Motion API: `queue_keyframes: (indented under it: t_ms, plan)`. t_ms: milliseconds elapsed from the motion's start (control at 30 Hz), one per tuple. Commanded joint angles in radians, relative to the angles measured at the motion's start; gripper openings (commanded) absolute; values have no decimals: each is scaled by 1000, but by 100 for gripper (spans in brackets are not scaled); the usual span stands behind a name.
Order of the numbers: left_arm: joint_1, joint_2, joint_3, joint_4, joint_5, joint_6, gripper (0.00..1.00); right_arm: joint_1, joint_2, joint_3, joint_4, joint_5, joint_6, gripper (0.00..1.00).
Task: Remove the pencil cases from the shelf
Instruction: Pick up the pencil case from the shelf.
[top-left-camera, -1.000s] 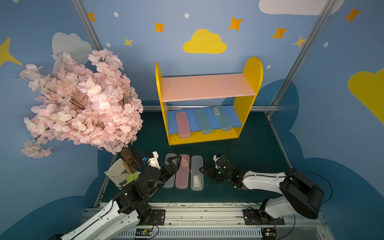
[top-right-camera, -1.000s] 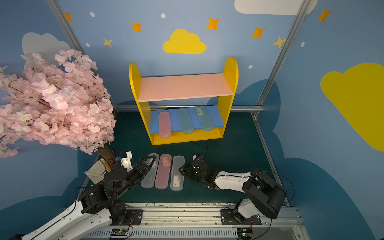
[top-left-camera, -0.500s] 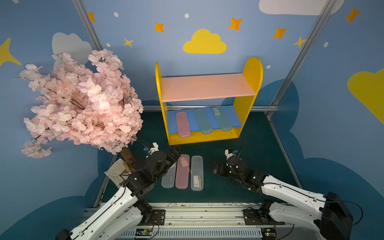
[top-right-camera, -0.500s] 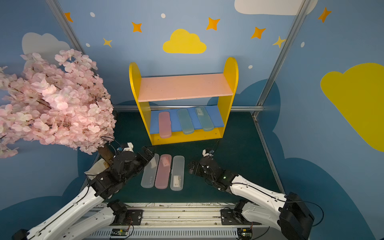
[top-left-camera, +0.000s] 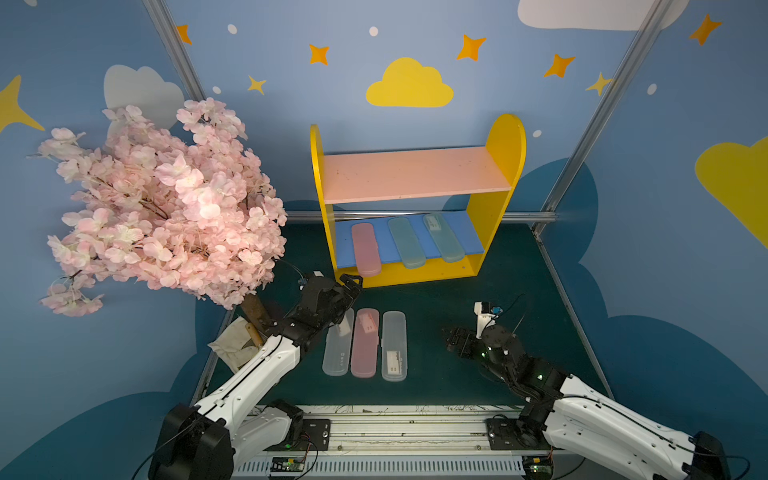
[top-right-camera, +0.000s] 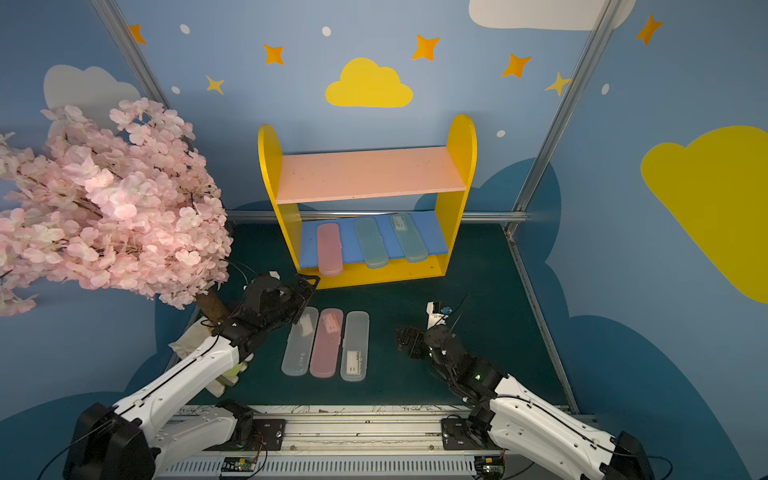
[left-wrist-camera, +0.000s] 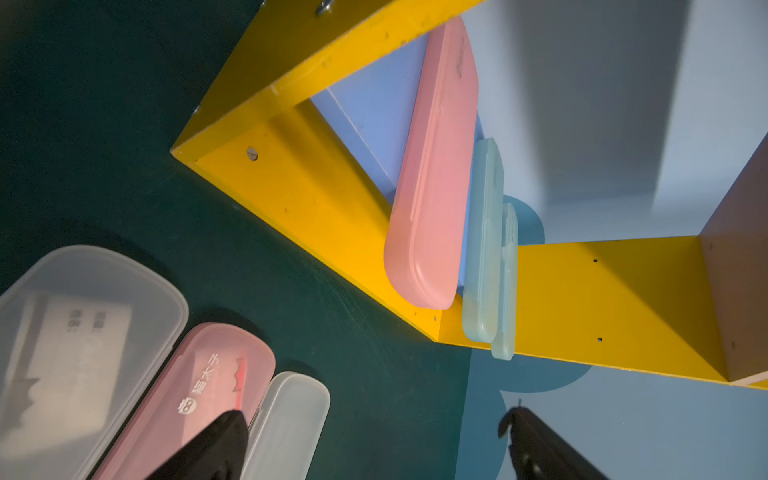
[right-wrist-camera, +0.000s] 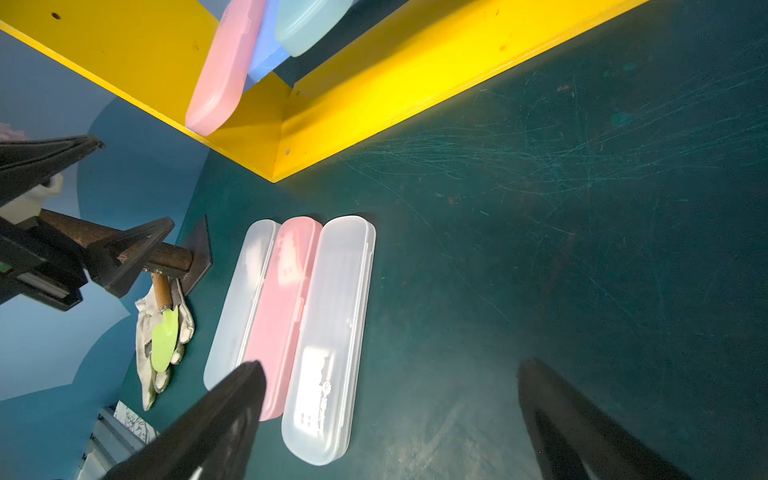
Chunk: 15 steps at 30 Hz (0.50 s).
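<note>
**Two Open Claws, Three Cases on the Shelf**

The left claw (top-left-camera: 350, 293) is spread wide and holds nothing. In its wrist view its black fingers (left-wrist-camera: 216, 444) stand far apart. Just past its tips is the front corner of the shelf (top-left-camera: 505, 141).

A pink shelf case (top-left-camera: 365, 248) lies on the blue board (top-left-camera: 467, 232), right ahead of this claw. Its round end sticks out over the edge. Farther along the board to the claw's right lie the near teal case (top-left-camera: 406, 243) and then the far teal case (top-left-camera: 444, 237).

Beside this claw, on the green table (top-left-camera: 457, 282), three cases lie close in a row. They are the first clear case (top-left-camera: 337, 353), the pink table case (top-left-camera: 365, 345) and the second clear case (top-left-camera: 394, 345).

The right claw (top-left-camera: 451, 341) is spread wide too, and it is empty. It hangs low over the table. The row of three lies to its left, apart from it, and the shelf is well ahead of it.

Behind the left claw stands a pink blossom tree (top-left-camera: 158, 199). A glove (right-wrist-camera: 145, 374) and a little green trowel (right-wrist-camera: 164, 345) lie by its trunk.
</note>
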<state>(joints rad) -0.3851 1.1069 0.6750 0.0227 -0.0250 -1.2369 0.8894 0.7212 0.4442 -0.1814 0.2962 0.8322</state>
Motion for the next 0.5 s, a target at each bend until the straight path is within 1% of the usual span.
queue_keyframes:
  t_ms: [0,267,467]
  plan:
    - [15,39,-8,111,22,17,99,-6,-38,-10,-7,37,-13,99]
    - [28,169,16,232,40,1,98,-7,-70,-25,-6,47,-7,99]
    - [45,266,41,327,53,-28,94,-9,-77,-25,-8,49,-8,99]
